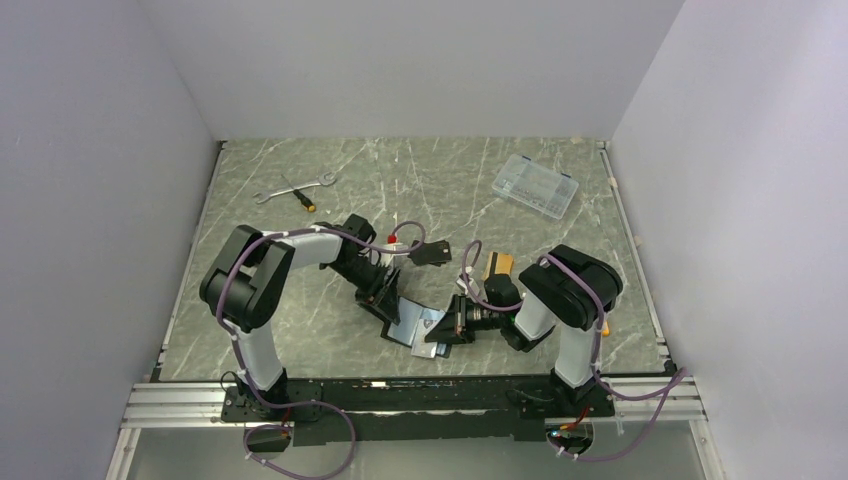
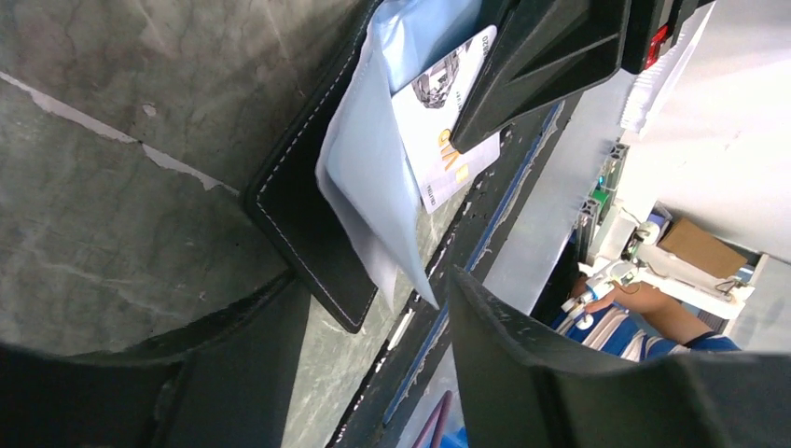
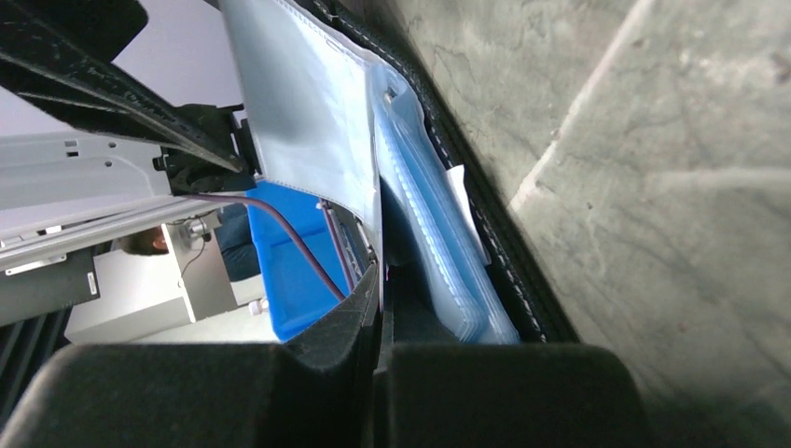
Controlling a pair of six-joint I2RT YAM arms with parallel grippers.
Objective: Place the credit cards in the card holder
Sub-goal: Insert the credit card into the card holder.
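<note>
While clamping the right gripper (image 3: 381, 299) on the pale blue-grey lining of the black stitched folding card holder (image 2: 298, 205), open on the grey marbled table (image 1: 450, 180) near the arm bases, straddles its edge with the left gripper (image 2: 373, 299), jaws parted, grasping nothing. Shows orange-tan plastic credit cards (image 1: 498, 265) farther back, beside the right arm (image 1: 570, 290).

Soft, even light leaves faint shadows on the table (image 1: 450, 190); wrist views blur at the near fingers (image 2: 578, 383), their bright backgrounds washed out.
</note>
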